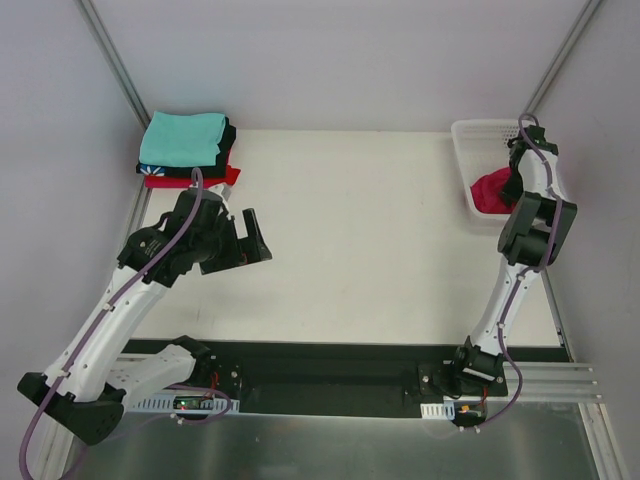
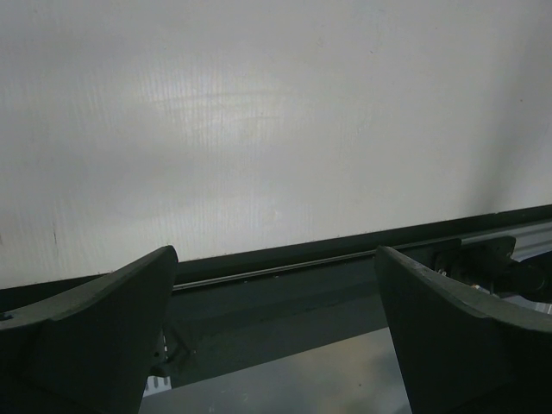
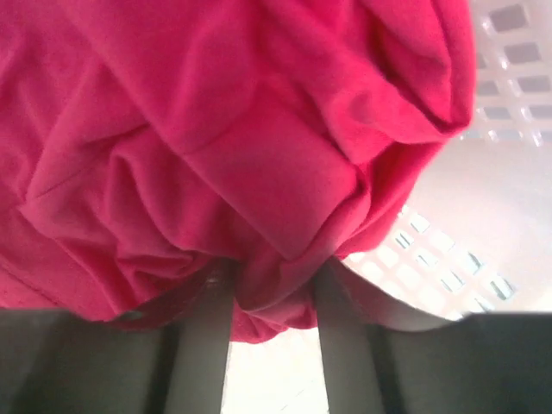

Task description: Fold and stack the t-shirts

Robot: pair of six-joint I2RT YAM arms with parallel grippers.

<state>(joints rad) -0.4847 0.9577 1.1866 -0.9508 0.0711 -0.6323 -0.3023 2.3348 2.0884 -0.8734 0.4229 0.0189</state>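
Note:
A crimson-pink t-shirt (image 1: 489, 191) lies crumpled in the white mesh basket (image 1: 464, 134) at the back right. My right gripper (image 1: 510, 182) reaches down into the basket. In the right wrist view the shirt (image 3: 216, 129) fills the frame, and the gripper (image 3: 274, 276) has a bunched fold pinched between its two fingers. At the back left stands a stack of folded t-shirts: teal (image 1: 182, 138) on top, black (image 1: 229, 140) under it, red (image 1: 226, 177) at the bottom. My left gripper (image 1: 256, 246) hovers open in front of that stack, with nothing between its fingers (image 2: 129, 293).
The basket's mesh wall (image 3: 509, 86) shows to the right of the shirt. The white table (image 1: 350, 240) runs between the two arms. A black rail (image 2: 345, 259) marks its near edge. Grey walls and metal posts close in the back and sides.

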